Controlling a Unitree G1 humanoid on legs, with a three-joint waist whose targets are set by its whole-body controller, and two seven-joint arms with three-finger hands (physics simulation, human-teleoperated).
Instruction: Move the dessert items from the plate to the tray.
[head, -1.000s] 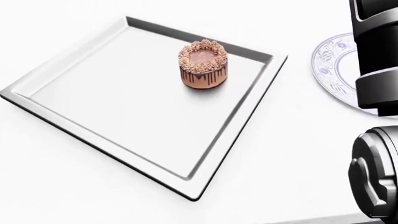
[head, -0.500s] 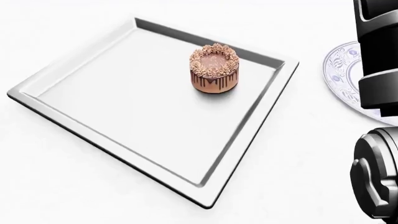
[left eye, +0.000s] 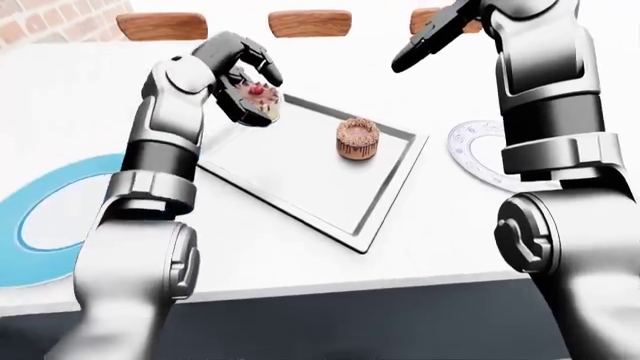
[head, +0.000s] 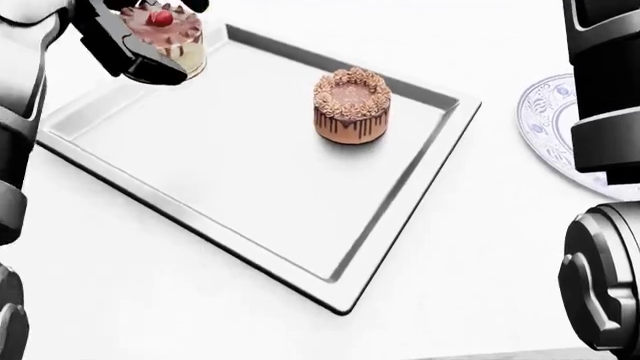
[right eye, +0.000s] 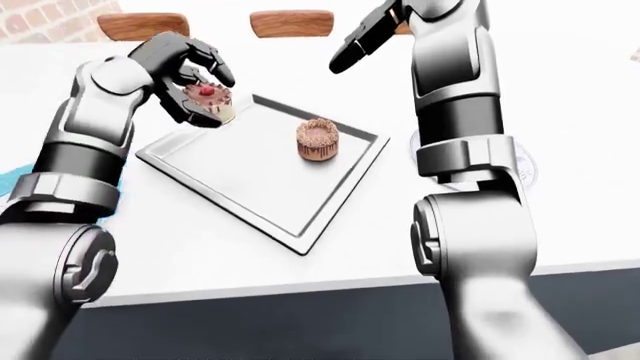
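A square silver tray (head: 200, 187) lies on the white table with a chocolate cake (head: 351, 105) standing upright near its upper right rim. My left hand (head: 150, 41) is shut on a small cherry-topped cake (head: 165, 36), held above the tray's upper left corner. My right hand (left eye: 432, 36) is raised high over the table, fingers extended and empty, above and to the right of the tray. A white plate with blue pattern (head: 560, 127) sits right of the tray, partly hidden behind my right arm.
A blue-rimmed round plate (left eye: 45, 225) lies at the left of the table in the left-eye view. Wooden chair backs (left eye: 310, 22) stand along the table's top edge. The table's near edge (left eye: 330, 289) runs across the lower part.
My left hand has come into the head view from the top left, carrying the cherry-topped cake over the tray's corner. The picture has shifted slightly right.
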